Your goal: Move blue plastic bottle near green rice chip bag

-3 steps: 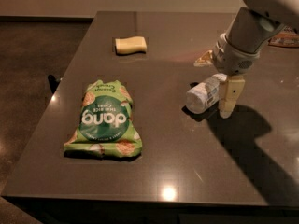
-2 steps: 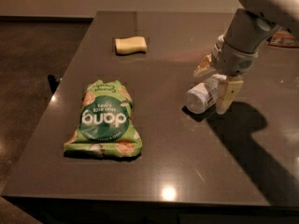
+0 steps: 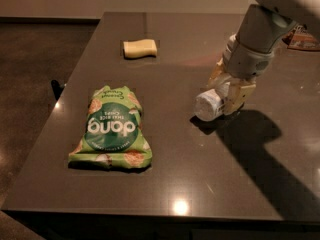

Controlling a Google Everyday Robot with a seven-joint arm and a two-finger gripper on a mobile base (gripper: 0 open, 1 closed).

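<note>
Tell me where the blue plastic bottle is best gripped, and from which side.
Grip the blue plastic bottle across its round body, behind the white end, coming down from above. It lies on its side on the table, so the body offers two opposite sides to pinch. The gripper hangs right over that body.

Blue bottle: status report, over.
Gripper down at blue plastic bottle, right side of table. Bottle on its side, apart from green rice chip bag. Nothing between them; tan block far back.
</note>
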